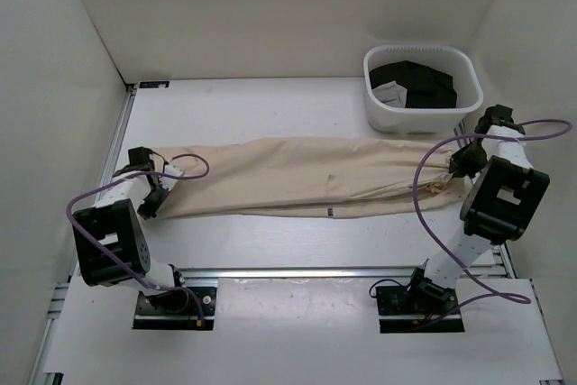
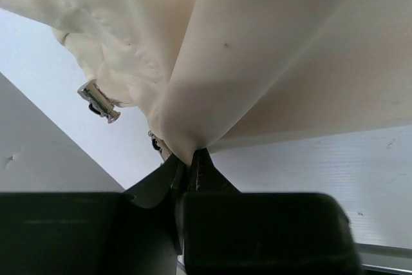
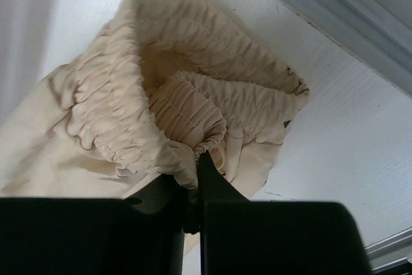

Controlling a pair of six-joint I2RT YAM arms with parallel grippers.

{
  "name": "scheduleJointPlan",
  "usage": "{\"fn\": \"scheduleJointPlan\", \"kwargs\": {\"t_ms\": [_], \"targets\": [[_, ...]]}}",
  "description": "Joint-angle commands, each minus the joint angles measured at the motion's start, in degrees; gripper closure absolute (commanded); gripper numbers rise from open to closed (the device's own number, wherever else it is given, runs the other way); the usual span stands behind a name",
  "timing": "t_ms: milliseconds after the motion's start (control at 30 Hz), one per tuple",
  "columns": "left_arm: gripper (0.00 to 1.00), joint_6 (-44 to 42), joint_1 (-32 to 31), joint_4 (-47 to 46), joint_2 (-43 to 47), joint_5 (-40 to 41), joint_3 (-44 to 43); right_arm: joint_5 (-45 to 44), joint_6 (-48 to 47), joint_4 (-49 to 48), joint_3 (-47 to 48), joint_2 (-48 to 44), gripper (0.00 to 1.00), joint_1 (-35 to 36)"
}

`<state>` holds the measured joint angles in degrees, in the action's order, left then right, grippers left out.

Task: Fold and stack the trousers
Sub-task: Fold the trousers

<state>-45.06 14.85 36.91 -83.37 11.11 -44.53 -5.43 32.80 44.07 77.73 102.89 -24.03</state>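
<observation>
You have the trousers (image 1: 306, 178) stretched lengthwise across the tabletop (image 1: 270, 114), running from the left arm to the right arm, lying flat in a long narrow band with the small dark tag (image 1: 330, 213) at the near edge. The left pincer (image 2: 191, 159) is closed tight on a pinch of smooth cloth at the left end, and the fabric fans up and away from the jaws. The right pincer (image 3: 197, 160) is likewise clamped narrow on the gathered elastic edge (image 3: 129, 114) at the right end. I cannot tell whether that gathered edge is the waist or the cuffs. The white basket (image 1: 415, 119) holding black garments (image 1: 419, 83) stands at the far right, just beyond the right end of the cloth and not touching it. In my judgement the step in hand is spreading and tensioning: the garment looks already halved along its length, but no crosswise fold has been made, so the task is at an early to middle stage. The next move calls for you to let go with the right pincer and grip the right end again to straighten it, with the cloth still stretched out. Watch the right arm's clearance from the basket.
</observation>
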Motion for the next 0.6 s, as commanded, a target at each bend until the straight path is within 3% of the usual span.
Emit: {"fn": "scheduleJointPlan", "kwargs": {"t_ms": [0, 67, 100, 200, 267, 300, 333, 367, 433, 567], "targets": [[0.83, -1.5, 0.3, -5.6, 1.5, 6.8, 0.2, -6.6, 0.7, -5.5, -3.3, -1.4, 1.0, -1.9], [0.79, -2.2, -0.4, -5.6, 1.5, 7.5, 1.5, -7.8, 1.2, -5.5, -6.0, -2.1, 1.0, -2.4], [0.77, -2.2, -0.4, -5.6, 1.5, 7.5, 2.3, -8.4, 1.2, -4.5, -6.5, -2.1, 0.9, -2.4], [0.72, -2.8, -0.4, -5.6, 1.5, 8.7, 2.3, -10.5, 1.2, -1.4, -6.5, -2.9, 0.82, -1.9], [0.67, -2.2, -0.4, -5.6, 0.8, 8.7, 1.8, -15.6, 1.2, 0.3, -6.5, -3.7, 0.65, 0.1], [0.67, -2.2, -0.4, -5.6, 0.3, 8.7, 1.2, -17.7, 1.8, 2.3, -6.5, -4.4, 0.54, 0.6], [0.67, -1.7, -0.4, -5.6, -0.6, 8.7, 1.2, -19.3, 1.8, 3.2, -6.5, -4.5, 0.33, 0.7], [0.66, -1.7, -0.4, -5.6, -1.1, 9.3, 0.7, -20.5, 2.5, 3.7, -6.5, -5.8, 0.25, 1.3], [0.66, -1.2, -0.4, -5.6, -1.8, 10.1, 0.7, -20.5, 2.5, 4.3, -8.3, -7.3, 0.17, 1.3], [0.66, -0.6, -0.4, -5.6, -1.8, 10.6, 0.1, -18.7, 2.5, 3.0, -12.0, -14.5, 0.11, 3.1]]}}
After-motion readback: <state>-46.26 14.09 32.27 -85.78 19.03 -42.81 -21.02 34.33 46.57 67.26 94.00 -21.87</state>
